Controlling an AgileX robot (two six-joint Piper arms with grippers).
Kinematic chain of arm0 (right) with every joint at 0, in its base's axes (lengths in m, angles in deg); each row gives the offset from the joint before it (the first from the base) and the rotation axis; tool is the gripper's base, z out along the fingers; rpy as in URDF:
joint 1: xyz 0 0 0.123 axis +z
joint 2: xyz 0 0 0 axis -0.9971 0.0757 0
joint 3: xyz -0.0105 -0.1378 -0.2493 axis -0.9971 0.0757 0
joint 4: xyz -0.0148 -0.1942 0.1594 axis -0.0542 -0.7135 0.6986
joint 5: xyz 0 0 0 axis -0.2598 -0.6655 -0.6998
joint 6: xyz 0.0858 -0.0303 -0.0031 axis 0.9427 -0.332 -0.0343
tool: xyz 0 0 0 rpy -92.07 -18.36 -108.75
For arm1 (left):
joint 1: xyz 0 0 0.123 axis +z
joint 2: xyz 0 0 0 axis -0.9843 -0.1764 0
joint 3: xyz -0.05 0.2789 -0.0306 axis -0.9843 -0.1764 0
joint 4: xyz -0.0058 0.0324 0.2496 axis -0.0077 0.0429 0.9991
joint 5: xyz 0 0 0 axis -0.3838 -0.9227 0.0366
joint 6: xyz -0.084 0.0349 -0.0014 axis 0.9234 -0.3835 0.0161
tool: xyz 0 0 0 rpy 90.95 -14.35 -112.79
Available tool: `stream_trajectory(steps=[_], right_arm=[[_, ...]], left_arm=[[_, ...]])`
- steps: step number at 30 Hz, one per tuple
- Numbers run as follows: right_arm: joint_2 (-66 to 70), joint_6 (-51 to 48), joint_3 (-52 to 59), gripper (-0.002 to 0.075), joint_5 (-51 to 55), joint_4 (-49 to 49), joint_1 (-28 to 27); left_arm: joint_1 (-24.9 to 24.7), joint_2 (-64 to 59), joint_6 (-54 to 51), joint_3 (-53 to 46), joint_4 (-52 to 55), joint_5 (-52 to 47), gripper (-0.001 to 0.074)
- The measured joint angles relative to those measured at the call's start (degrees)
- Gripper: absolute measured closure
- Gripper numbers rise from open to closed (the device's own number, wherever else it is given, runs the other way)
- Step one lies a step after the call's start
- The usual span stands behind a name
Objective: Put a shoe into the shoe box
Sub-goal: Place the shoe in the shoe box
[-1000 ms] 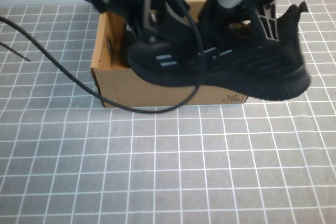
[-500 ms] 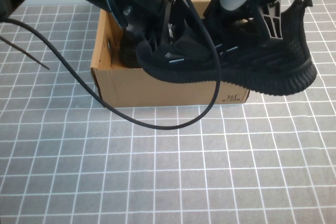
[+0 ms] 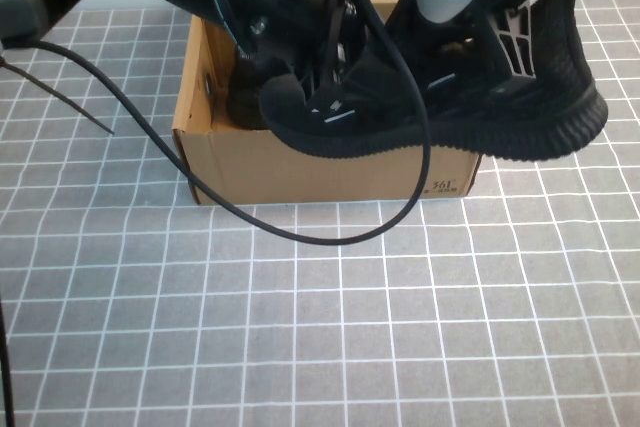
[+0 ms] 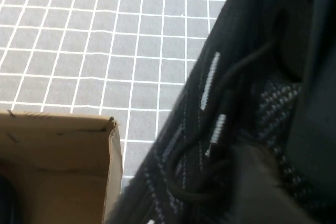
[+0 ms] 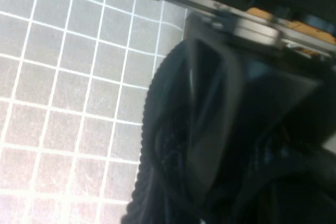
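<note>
— Where's the shoe right now?

— Up in the air, over the front of the shoe box, its heel end sticking out past the box's right side. Both arms reach in over the box from the back.

— Which one has it?

— The right gripper is clenched on the shoe near the collar, arm angled down from the upper right. The left gripper sits at the middle of the shoe, its arm slanting in from the upper left with a black cable looping down onto the desk. Whether it's pinching the shoe, I cannot tell.

— And the box?

— On the desk, open, something dark inside its left end.
</note>
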Motion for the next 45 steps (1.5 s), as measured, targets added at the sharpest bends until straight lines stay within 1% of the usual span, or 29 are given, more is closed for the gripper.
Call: stream_trajectory(steps=[2, 3, 4, 6, 7, 8, 9, 11, 13, 14, 16, 17, 19, 21, 25, 26, 28, 33, 38, 45], right_arm=[[0.0, 0.0, 0.0, 0.0704, -0.1, -0.3, 0.0], [0.0, 0.1, 0.0, 0.0704, -0.1, -0.3, -0.1], [0.0, 0.7, 0.0, 0.0704, -0.1, -0.3, -0.1], [0.0, 3.3, 0.0, 0.0694, -0.1, -0.4, -0.1], [0.0, 5.4, 0.0, 0.0678, -0.3, -0.5, -0.1], [0.0, 7.8, 0.0, 0.0647, -0.4, -0.5, -0.1], [0.0, 9.9, 0.0, 0.0600, -0.4, -0.8, -0.1], [-0.5, 15.0, 0.0, 0.0480, -0.8, -1.9, -0.1], [-1.3, 19.0, -0.1, 0.0381, -1.5, -4.2, -0.1], [-1.9, 21.3, -0.1, 0.0347, -1.7, -5.8, 0.0], [-2.6, 26.4, -0.2, 0.0325, -1.7, -9.8, 0.1], [-3.2, 29.2, -0.2, 0.0330, -1.9, -12.4, 0.1], [-4.2, 35.3, -0.2, 0.0372, -1.9, -17.4, 0.1], [-5.4, 41.5, -0.2, 0.0445, -1.9, -22.6, 0.1], [-8.7, 51.0, 0.8, 0.0645, -2.0, -29.9, 0.1], [-10.0, 52.8, 1.7, 0.0678, -2.0, -30.7, 0.1], [-12.6, 55.7, 4.1, 0.0715, -2.0, -31.3, 0.1], [-20.8, 62.6, 13.5, 0.0737, -2.0, -31.4, 0.1], [-29.0, 67.3, 25.1, 0.0741, -2.0, -31.4, 0.1], [-38.5, 68.7, 39.6, 0.0742, -2.8, -31.4, 0.1]], left_arm=[[0.0, -0.1, -0.1, 0.0, -0.1, -0.4, 0.0598], [-0.1, -0.1, -0.1, 0.1, -0.1, -0.4, 0.0630], [-0.1, -0.1, -0.2, 0.1, -0.4, -0.4, 0.0643], [-0.1, -0.1, -0.2, 0.1, -0.3, -0.5, 0.0644], [-0.1, -0.1, -0.3, 0.1, -0.1, -0.6, 0.0653], [-0.1, -0.1, -0.4, 0.1, 0.5, -0.6, 0.0673], [-0.1, -0.1, -0.4, 0.1, 1.4, -0.6, 0.0687], [-0.1, -0.6, -0.4, 0.1, 3.5, -0.6, 0.0703], [-0.1, -1.3, -0.4, 0.1, 5.9, -0.5, 0.0708], [-0.1, -1.6, -0.4, 0.1, 7.3, -0.5, 0.0710], [-0.1, -2.1, -0.4, 0.7, 9.6, -0.2, 0.0713], [-0.1, -2.1, -0.2, 1.7, 11.1, 0.2, 0.0713], [-0.1, -2.2, 0.3, 4.0, 13.8, 1.2, 0.0713], [-0.1, -2.2, 1.3, 6.9, 16.6, 3.5, 0.0714], [-0.1, -2.2, 1.8, 9.0, 20.7, 9.3, 0.0714], [-0.1, -2.2, 1.8, 9.1, 21.7, 10.2, 0.0714], [-0.1, -2.6, 1.6, 9.1, 23.9, 11.4, 0.0714], [-0.1, -5.6, 1.0, 9.2, 28.7, 16.4, 0.0713], [-0.1, -8.6, 0.2, 9.2, 29.5, 17.8, 0.0710], [-0.1, -11.8, -0.4, 9.2, 29.7, 20.0, 0.0714]])
